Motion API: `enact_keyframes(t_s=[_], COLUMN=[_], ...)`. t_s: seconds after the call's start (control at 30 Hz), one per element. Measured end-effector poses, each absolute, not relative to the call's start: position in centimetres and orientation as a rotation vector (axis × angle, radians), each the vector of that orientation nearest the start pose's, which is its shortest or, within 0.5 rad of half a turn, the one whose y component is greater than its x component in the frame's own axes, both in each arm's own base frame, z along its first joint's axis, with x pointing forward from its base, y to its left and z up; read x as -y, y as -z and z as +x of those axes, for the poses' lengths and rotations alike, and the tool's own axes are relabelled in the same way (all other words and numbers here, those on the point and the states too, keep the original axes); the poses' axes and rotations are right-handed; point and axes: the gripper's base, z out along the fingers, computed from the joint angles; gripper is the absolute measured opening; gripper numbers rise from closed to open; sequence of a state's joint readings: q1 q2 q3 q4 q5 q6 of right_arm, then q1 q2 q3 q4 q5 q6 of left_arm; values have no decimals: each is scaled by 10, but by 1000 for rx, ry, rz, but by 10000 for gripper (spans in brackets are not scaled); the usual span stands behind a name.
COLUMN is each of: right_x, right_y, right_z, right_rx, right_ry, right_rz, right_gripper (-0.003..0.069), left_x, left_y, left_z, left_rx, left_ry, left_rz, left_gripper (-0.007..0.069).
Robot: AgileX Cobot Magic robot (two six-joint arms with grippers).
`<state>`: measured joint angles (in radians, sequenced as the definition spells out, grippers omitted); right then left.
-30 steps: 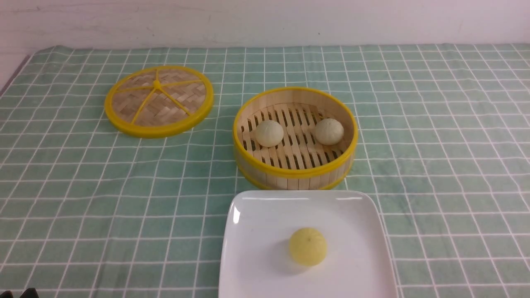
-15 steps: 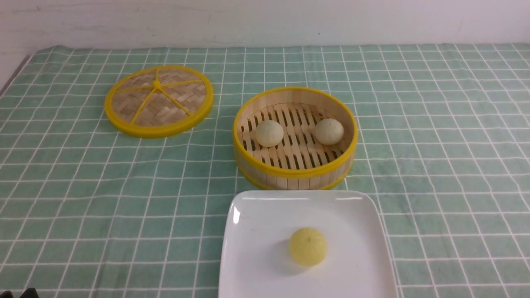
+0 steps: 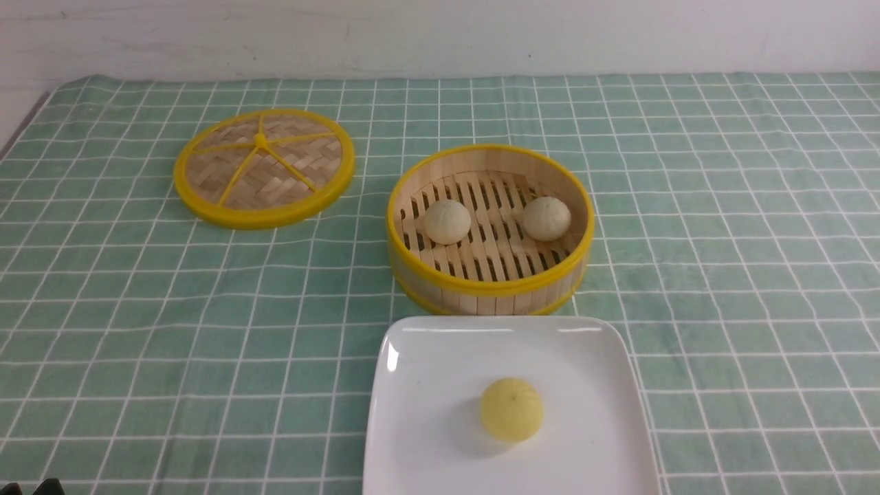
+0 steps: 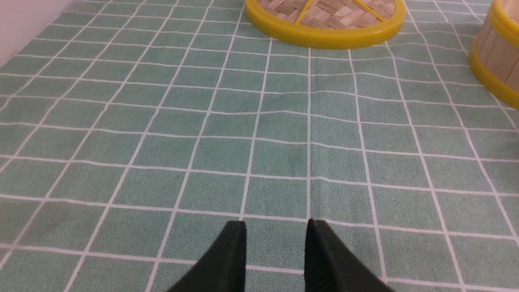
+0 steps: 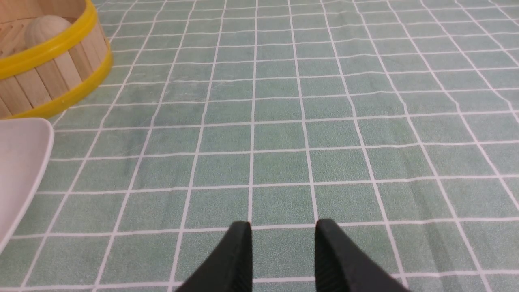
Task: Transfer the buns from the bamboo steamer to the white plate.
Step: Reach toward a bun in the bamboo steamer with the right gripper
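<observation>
Two cream buns sit apart on the slatted floor of the bamboo steamer [image 3: 489, 289]: the left bun [image 3: 447, 221] and the right bun [image 3: 546, 218]. The white plate [image 3: 426, 385] lies just in front of the steamer and holds a bright yellow bun [image 3: 511, 408]. My left gripper [image 4: 276, 231] is open over bare cloth, far to the left of the steamer [image 4: 496, 61]. My right gripper [image 5: 283, 232] is open over bare cloth to the right of the plate [image 5: 20, 162] and steamer [image 5: 52, 77], where one bun [image 5: 44, 26] peeks over the rim.
The flat woven lid [image 3: 263, 166] with yellow spokes lies at the back left, and its near rim [image 4: 324, 36] shows in the left wrist view. A green checked cloth [image 3: 722, 240] covers the table. A white wall rises behind it.
</observation>
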<state>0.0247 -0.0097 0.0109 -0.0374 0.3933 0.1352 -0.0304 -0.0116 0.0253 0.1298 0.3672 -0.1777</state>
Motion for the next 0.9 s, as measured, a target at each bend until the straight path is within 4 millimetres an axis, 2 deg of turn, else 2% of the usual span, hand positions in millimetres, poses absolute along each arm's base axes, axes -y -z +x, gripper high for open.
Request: enact_keyframes(t_s=[0.13,0.23,0.33,0.37,0.4,0.5,0.73,0.8,0.9], right_x=[0,0,-7,-7,-10,-13,-15,-16,-18], right_y=[-175,-175,-176,-177,-177,-179,-181,-187,-230], right_z=[52,52,53,53,53,53,53,52,44], right_rx=[-1877,-1867,-1813,-1807,-1782,-1739,-1697,-1689,-1648], right_ry=[-73,-88,-404,-432,-560,-745,-847,-875,-811], right_rz=[81,96,370,398,510,673,750,754,574], right_gripper=[240,240,240,240,240,240,235,212,120], left_x=[-2,1,12,13,16,20,20,21,24], left_y=[-172,-172,-173,-174,-174,-177,-179,-181,-207], left_z=[53,53,52,52,52,51,52,52,47], left_rx=[-1861,-1857,-1788,-1785,-1742,-1667,-1627,-1630,-1662], left_ry=[28,181,709,725,898,1107,1154,1158,1111], left_rz=[-67,-205,-678,-689,-851,-1038,-1072,-1058,-899], left_gripper=[240,240,240,240,240,240,240,230,151])
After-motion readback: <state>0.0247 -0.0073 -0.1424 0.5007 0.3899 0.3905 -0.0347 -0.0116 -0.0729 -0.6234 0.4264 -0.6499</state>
